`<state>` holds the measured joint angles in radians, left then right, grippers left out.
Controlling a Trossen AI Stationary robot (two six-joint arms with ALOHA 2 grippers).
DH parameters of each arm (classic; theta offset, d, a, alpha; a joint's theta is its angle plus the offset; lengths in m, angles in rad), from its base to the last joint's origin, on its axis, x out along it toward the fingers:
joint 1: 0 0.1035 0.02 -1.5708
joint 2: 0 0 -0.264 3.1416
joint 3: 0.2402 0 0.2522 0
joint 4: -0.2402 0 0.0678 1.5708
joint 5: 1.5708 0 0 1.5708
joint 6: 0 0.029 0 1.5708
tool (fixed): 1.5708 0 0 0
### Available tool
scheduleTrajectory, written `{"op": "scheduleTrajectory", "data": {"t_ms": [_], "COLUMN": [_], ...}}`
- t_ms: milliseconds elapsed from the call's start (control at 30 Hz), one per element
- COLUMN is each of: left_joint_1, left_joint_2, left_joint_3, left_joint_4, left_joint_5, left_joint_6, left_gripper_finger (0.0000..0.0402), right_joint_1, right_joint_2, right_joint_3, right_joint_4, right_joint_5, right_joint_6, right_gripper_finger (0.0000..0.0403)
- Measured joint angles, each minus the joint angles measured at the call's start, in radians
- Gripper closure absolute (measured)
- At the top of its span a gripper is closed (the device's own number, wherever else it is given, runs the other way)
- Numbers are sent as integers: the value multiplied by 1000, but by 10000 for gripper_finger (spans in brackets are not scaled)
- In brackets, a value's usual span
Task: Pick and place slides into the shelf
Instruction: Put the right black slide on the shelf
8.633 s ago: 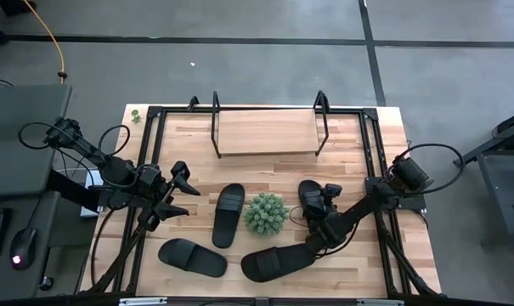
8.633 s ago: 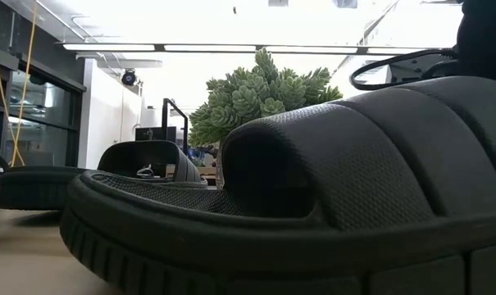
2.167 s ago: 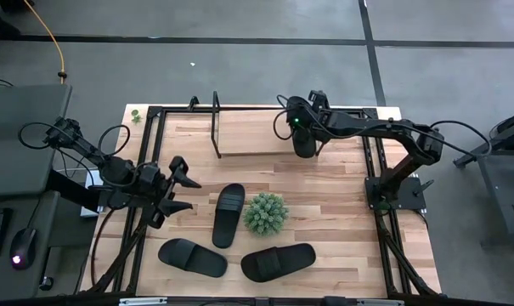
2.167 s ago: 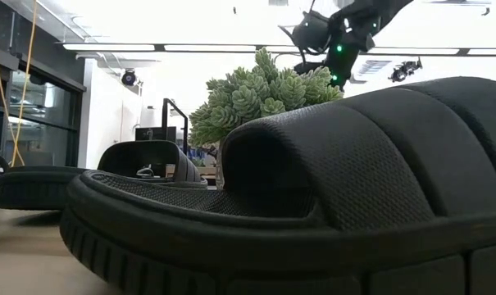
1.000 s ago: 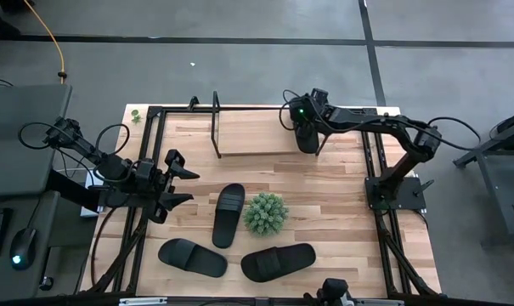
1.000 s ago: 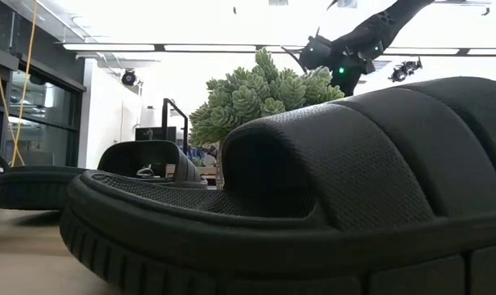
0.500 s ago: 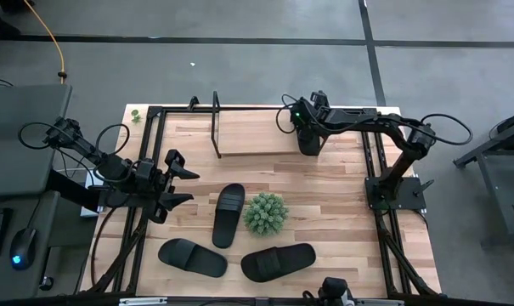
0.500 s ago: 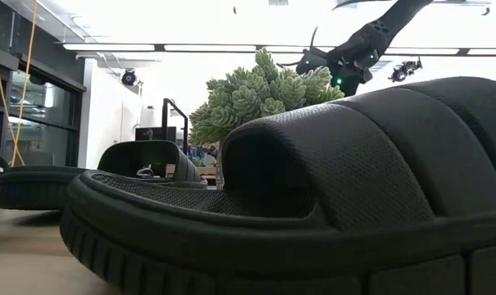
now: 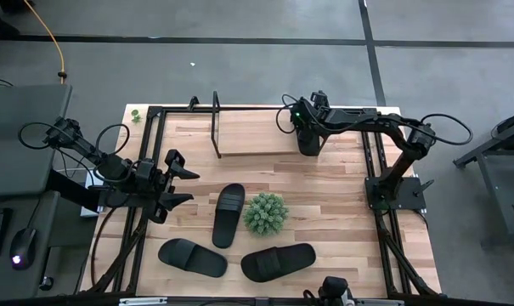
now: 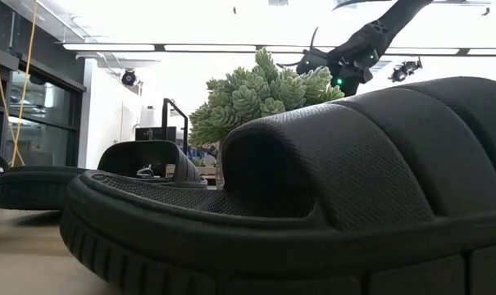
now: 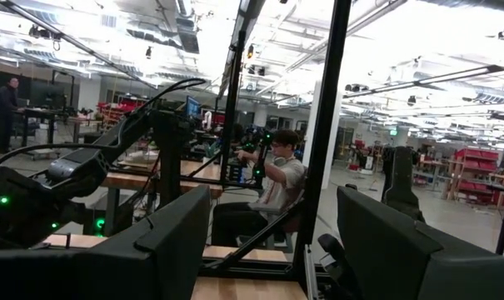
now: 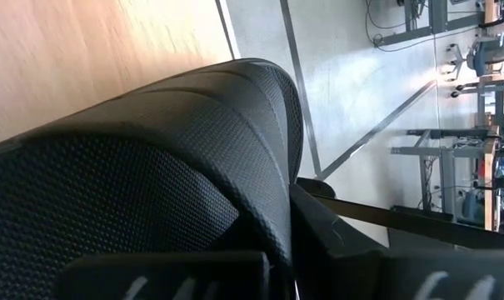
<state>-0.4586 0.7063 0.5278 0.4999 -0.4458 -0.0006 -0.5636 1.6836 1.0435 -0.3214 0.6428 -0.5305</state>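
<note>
Three black slides lie on the table: one point(image 9: 228, 214) left of the green plant point(image 9: 266, 213) and two near the front edge point(image 9: 192, 257) point(image 9: 278, 262). Another slide point(image 9: 309, 143) is at the right end of the shelf point(image 9: 257, 132), with my right gripper point(image 9: 306, 127) shut on it. Whether it rests on the shelf board I cannot tell. My left gripper point(image 9: 178, 181) stands open over the table's left side, with nothing between its fingers point(image 11: 177, 242). My right gripper pinches the slide's ribbed strap point(image 12: 264, 200) at its edge between its two fingers point(image 12: 360, 250). It comes slanting down from the table's right side. The slide fills the wrist view over the light wood; its sole and any contact with the board are hidden.
The shelf's black hoop frames point(image 9: 216, 123) point(image 9: 322, 109) stand at either end of the board. A black rail frame point(image 9: 151, 136) runs round the tabletop. In the low view the nearest slide point(image 10: 313, 188) blocks most of the table. A seated person point(image 11: 281, 187) shows beyond the table.
My right gripper has tipped a little further downward with the slide at the shelf's right end and has gone from open to shut. The left arm and the three slides on the table have kept still.
</note>
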Motion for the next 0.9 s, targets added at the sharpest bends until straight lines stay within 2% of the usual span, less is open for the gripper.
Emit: {"op": "scheduleTrajectory", "data": {"t_ms": [567, 900], "left_joint_1": [0, 0], "left_joint_2": [0, 0], "left_joint_3": [0, 0], "left_joint_4": [1, 5], "left_joint_5": [0, 0], "left_joint_6": [0, 0], "left_gripper_finger": [156, 156], "right_joint_1": [-39, -39], "right_joint_2": [0, 0], "right_joint_3": [0, 0], "right_joint_4": [-41, -55], "right_joint_5": [-46, -51], "right_joint_6": [43, 62], "right_gripper_finger": [393, 343]}}
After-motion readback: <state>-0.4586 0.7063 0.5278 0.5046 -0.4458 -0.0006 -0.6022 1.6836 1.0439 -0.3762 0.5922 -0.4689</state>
